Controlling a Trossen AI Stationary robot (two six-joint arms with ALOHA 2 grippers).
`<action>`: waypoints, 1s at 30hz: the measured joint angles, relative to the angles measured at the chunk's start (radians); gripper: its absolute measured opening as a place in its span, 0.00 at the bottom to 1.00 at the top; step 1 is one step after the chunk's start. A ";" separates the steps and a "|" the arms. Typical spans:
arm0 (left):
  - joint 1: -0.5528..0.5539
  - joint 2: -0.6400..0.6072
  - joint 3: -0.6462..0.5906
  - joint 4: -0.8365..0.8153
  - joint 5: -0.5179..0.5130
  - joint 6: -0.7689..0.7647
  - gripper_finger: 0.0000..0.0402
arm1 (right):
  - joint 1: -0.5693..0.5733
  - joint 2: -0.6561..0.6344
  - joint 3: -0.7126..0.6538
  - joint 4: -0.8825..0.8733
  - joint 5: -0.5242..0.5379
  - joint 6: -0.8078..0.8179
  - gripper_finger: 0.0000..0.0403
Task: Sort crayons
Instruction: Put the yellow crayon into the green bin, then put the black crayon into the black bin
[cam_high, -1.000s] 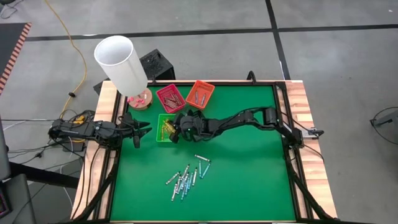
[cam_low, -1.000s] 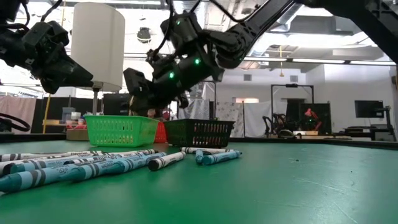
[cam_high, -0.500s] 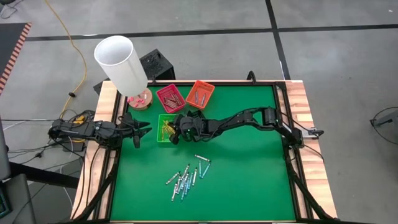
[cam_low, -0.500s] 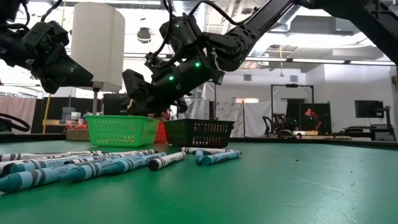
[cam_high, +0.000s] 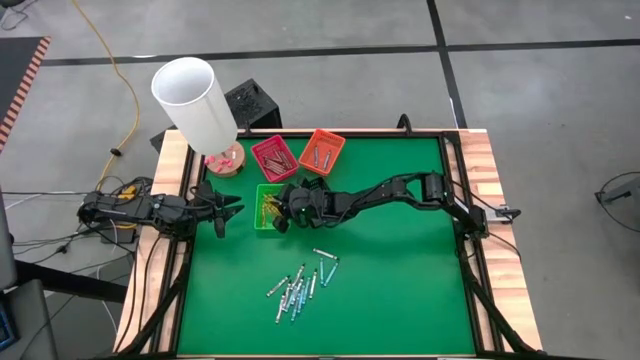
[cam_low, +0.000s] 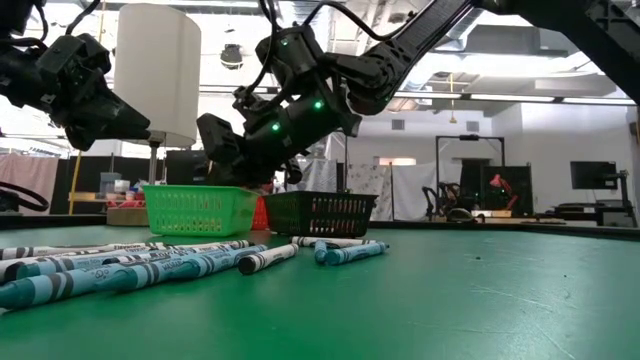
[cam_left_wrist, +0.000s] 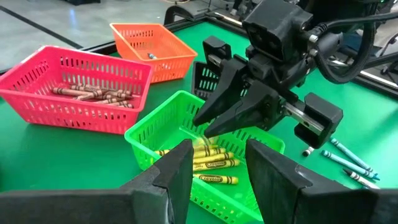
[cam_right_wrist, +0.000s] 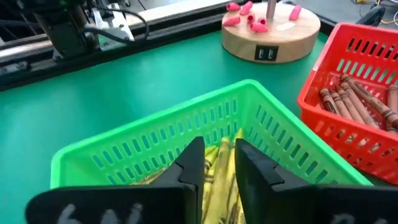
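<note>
Nearest you in the low view lies the loose pile of crayons (cam_low: 130, 265) on the green table (cam_high: 400, 280); from above you can count roughly a dozen, mostly light blue and grey-white, though they overlap too much for an exact figure. Beyond them stand four small trays: the green tray (cam_high: 266, 206) with about five yellow crayons (cam_left_wrist: 211, 163), a black tray (cam_low: 320, 212) just beside it, then the red tray (cam_high: 274, 157) with several red-brown sticks, and the orange tray (cam_high: 321, 150) with a few more. At the far left corner you have a round wooden base (cam_right_wrist: 271, 30) with pink bits on it, under a white cylinder (cam_high: 194, 102).

The table has wooden side rails; around it is grey concrete floor, with an open workshop behind.

Your right gripper (cam_left_wrist: 202, 127) hangs over the green tray, fingers slightly parted and empty. Your left gripper (cam_high: 232, 209) waits at the table's left edge, fingers apart, holding nothing.
</note>
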 joint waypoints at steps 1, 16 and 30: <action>0.000 0.000 0.000 0.000 0.000 0.000 0.34 | 0.000 -0.001 0.000 0.009 0.000 0.000 0.21; 0.000 0.000 0.000 0.000 -0.003 -0.003 0.34 | 0.011 -0.022 0.147 -0.142 -0.050 -0.119 0.22; 0.000 0.000 0.000 0.000 -0.003 0.002 0.34 | 0.058 -0.073 0.315 -0.567 -0.074 -0.231 0.22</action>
